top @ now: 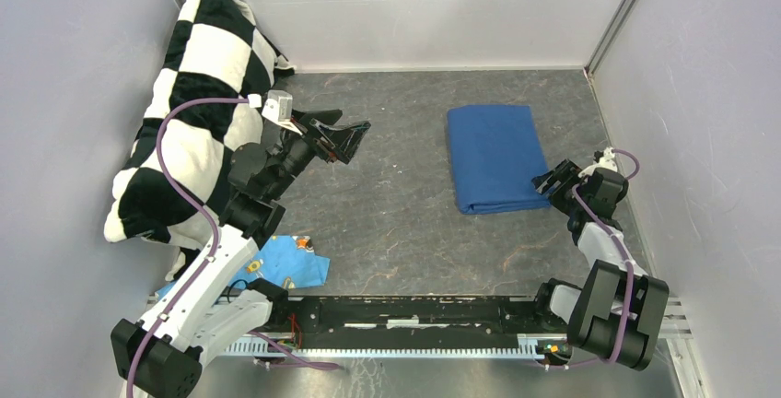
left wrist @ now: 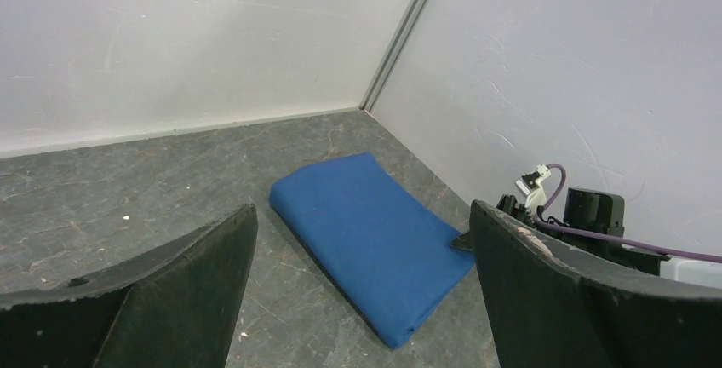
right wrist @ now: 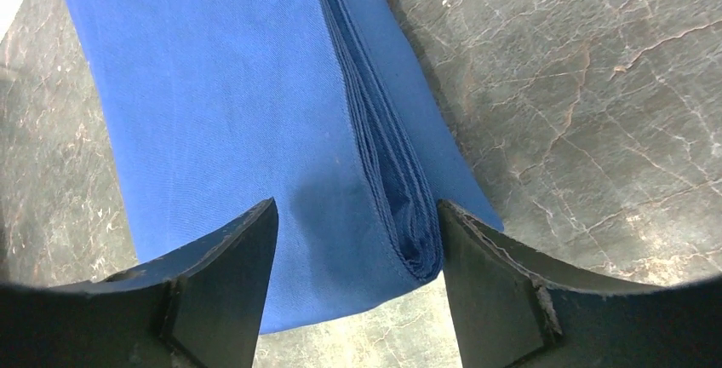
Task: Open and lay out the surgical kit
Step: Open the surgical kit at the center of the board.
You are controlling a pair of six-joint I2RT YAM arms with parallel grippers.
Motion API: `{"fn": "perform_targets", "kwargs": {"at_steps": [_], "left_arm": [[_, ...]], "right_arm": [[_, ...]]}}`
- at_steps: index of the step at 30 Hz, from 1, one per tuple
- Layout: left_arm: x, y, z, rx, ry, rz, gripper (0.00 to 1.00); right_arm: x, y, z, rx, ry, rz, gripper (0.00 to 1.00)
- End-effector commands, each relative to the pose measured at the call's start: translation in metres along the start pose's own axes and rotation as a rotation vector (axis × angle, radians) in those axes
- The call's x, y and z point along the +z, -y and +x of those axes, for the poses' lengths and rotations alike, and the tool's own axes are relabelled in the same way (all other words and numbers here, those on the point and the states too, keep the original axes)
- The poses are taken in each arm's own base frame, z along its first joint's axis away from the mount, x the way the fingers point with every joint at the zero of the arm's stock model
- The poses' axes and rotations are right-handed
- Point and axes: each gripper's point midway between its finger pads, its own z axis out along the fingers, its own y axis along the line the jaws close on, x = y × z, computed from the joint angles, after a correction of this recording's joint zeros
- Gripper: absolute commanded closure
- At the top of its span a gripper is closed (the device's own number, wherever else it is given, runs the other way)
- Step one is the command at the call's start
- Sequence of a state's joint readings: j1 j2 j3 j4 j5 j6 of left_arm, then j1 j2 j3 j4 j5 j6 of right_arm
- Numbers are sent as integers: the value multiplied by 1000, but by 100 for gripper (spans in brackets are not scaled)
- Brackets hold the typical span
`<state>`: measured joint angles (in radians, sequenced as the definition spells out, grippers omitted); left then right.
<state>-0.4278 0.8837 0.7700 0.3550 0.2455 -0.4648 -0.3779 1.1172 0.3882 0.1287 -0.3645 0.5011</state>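
The surgical kit [top: 495, 157] lies as a folded dark blue cloth bundle on the grey surface [top: 396, 204], right of centre and toward the far side. It is wrapped shut, so what it holds cannot be seen. In the right wrist view its stacked fold edges [right wrist: 387, 155] run along one long side as a ridge of thin layers. The near end of that ridge sits between the two fingers of the right hand [right wrist: 357, 206]. This hand is released, its fingers spread to either side of the ridge at the bundle's near right corner and not pinching it. One finger is over the flat top of the cloth and the other is just beside the layered edge. The left hand [top: 355, 143] is also released, its fingers at full spread, held above the surface on the left and pointing toward the bundle with nothing between them. A bare stretch of surface separates it from the kit. The kit's far edge is near the back wall [top: 414, 11] but apart from it, and a strip of surface runs between its right edge and the right wall [top: 700, 94]. A black-and-white checkered pillow [top: 198, 94] leans in the far left corner behind the left arm. A light blue cloth scrap [top: 295, 264] lies by the near left edge.
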Motion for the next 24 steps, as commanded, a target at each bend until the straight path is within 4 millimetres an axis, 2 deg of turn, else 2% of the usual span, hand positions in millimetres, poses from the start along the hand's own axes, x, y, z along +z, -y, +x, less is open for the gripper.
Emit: {"fn": "perform_targets", "kwargs": {"at_steps": [1, 5, 8, 11, 13, 16, 18, 21, 24], "left_arm": [[1, 10, -11, -23, 41, 37, 0], [1, 10, -12, -21, 44, 35, 0], [1, 10, -12, -22, 43, 36, 0], [1, 10, -12, -23, 43, 38, 0], [1, 11, -12, -24, 43, 40, 0], [1, 10, -12, -25, 42, 39, 0], [2, 10, -10, -26, 38, 37, 0], [2, 9, -10, -27, 38, 36, 0], [1, 9, -11, -24, 42, 32, 0]], "right_arm": [[4, -7, -3, 23, 19, -47, 26], [3, -16, -8, 40, 45, -93, 36], [0, -24, -19, 12, 87, -129, 53], [-5, -32, -34, -51, 129, -146, 76], [-9, -44, -44, -98, 154, -189, 88], [-15, -77, -51, -200, 162, -303, 96], [-16, -102, -50, -293, 148, -352, 98], [-21, -143, -40, -419, 123, -432, 99], [-27, -191, -13, -499, 69, -553, 99]]}}
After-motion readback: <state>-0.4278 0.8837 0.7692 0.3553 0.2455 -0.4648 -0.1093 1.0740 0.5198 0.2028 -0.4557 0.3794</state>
